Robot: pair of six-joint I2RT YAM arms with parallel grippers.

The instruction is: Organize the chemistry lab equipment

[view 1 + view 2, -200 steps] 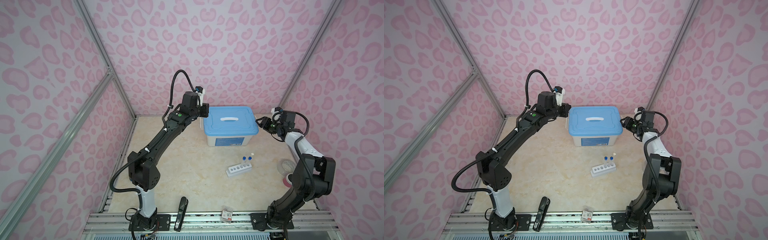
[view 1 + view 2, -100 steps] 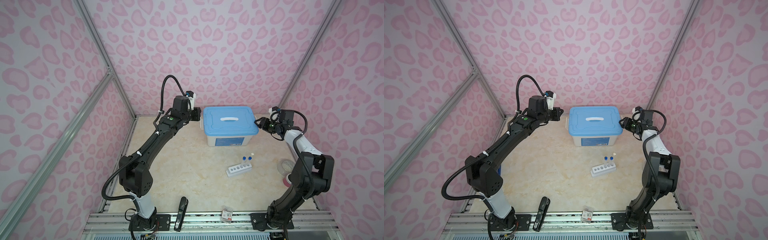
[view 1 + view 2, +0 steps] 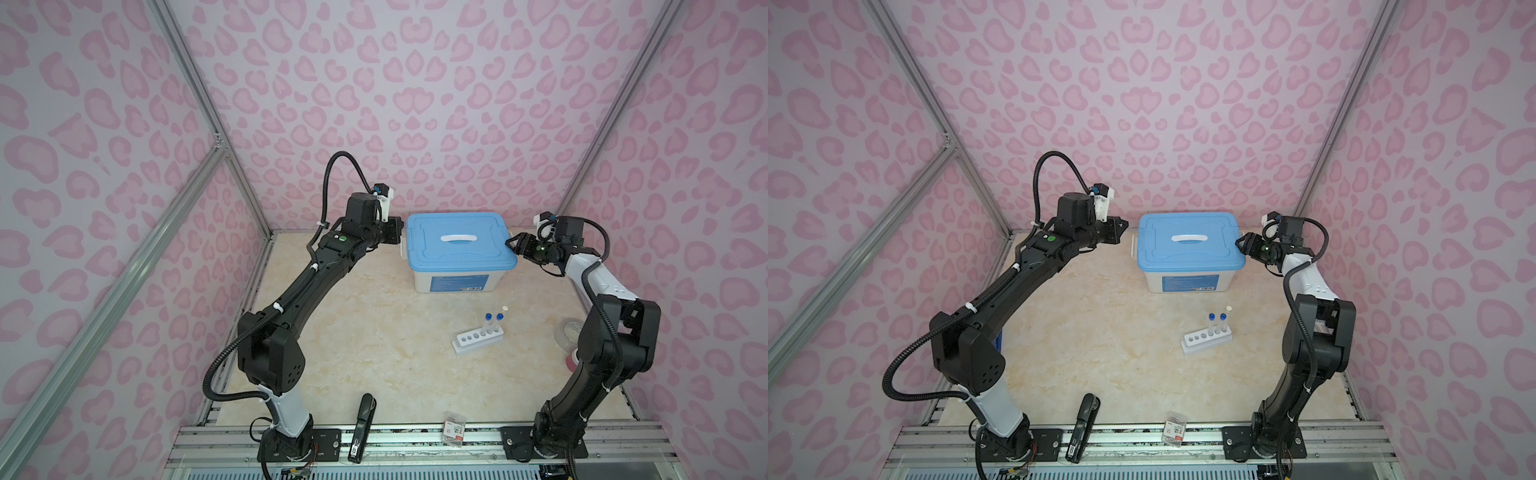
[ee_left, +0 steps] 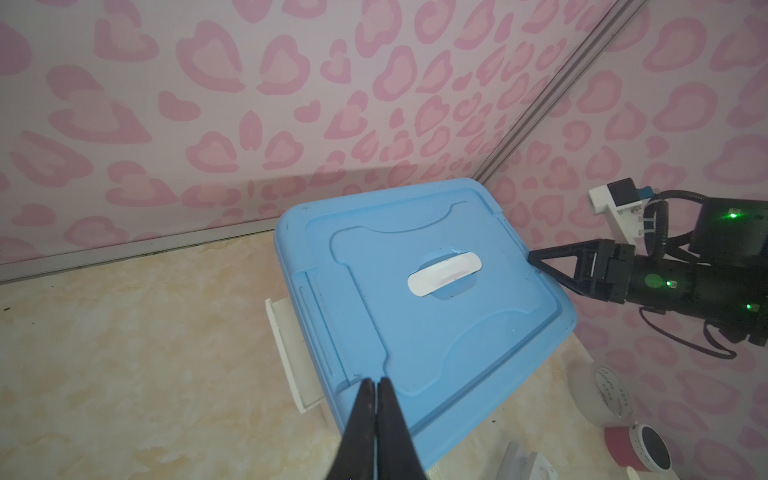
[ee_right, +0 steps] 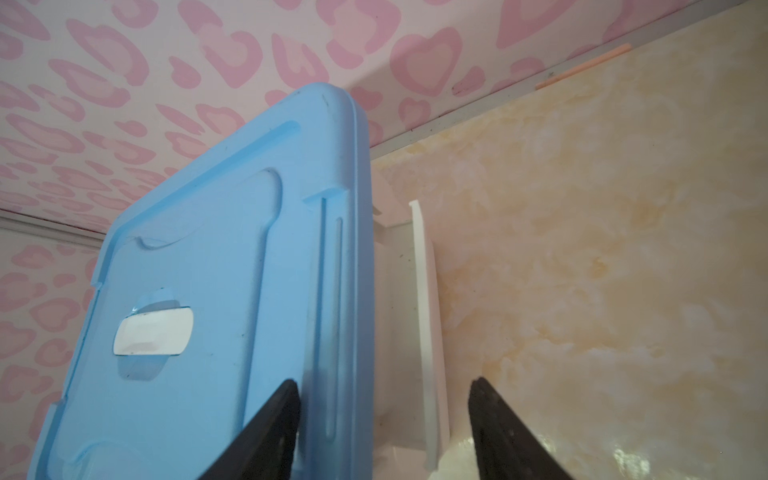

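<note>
Probably light, stiff and slick, blue lid (image 5: 208,249) is best gripped at white side latch (image 5: 428,311), which open right end effector (image 5: 384,386) straddles; left end effector (image 4: 376,384) closed, empty.

A white box with a blue lid (image 3: 1190,253) sits at the back of the desk (image 3: 1100,353). The left gripper (image 3: 1122,226) is near its left side. The right gripper (image 3: 1241,244) is at its right edge. In front, a white rack (image 3: 1198,344) holds two tubes (image 3: 1212,326). A black stapler (image 3: 1082,424) lies at the front.
</note>
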